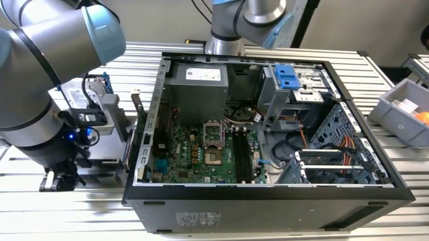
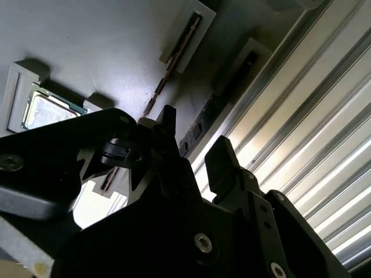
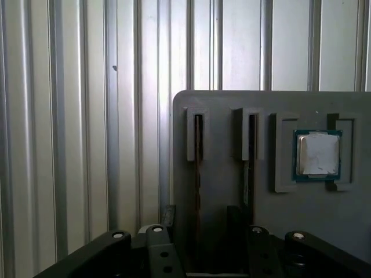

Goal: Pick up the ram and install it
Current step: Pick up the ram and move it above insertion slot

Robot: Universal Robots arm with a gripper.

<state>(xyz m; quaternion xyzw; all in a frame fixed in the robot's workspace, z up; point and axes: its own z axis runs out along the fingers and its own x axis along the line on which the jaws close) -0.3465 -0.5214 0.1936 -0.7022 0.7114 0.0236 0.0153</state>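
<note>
Pincer (image 3: pixel 201 219): stood wide and straddled the ram (image 3: pixel 199 168), a finger (image 3: pixel 168 215) on each side. Kept clear of it on both sides, as far as could be seen.

Lost the ram's near end behind the pincer's black frame in both wrist views. Met it edge-on in the first wrist view, so made out no chips there, just a thin dark-brown line. Could not judge how deep it sat in its slot. Had the arm (image 1: pixel 40 75) bulking across the exterior view's left, cut off at the frame's edge.

Found the ram standing on its long edge in the grey tray (image 3: pixel 232 101), in the slot nearest the tray's side edge and the ribbed bench (image 3: pixel 69 116). Ran lengthwise along that slot, parallel with the bench's grooves, from under the pincer toward the tray's far rim. Lay parallel to a second stick (image 3: pixel 250 162) in the next slot, just beside it and not touching. Beyond that, noted a square chip (image 3: pixel 317 153) lying flat in its own pocket.

Placed the open case (image 1: pixel 268 201) mid-frame in the exterior view, with the board (image 1: pixel 194 155) facing up and its long black slots (image 1: pixel 241 155) well apart from the pincer. Glimpsed a grey bin (image 1: pixel 402 108) cut off at the exterior view's right.
</note>
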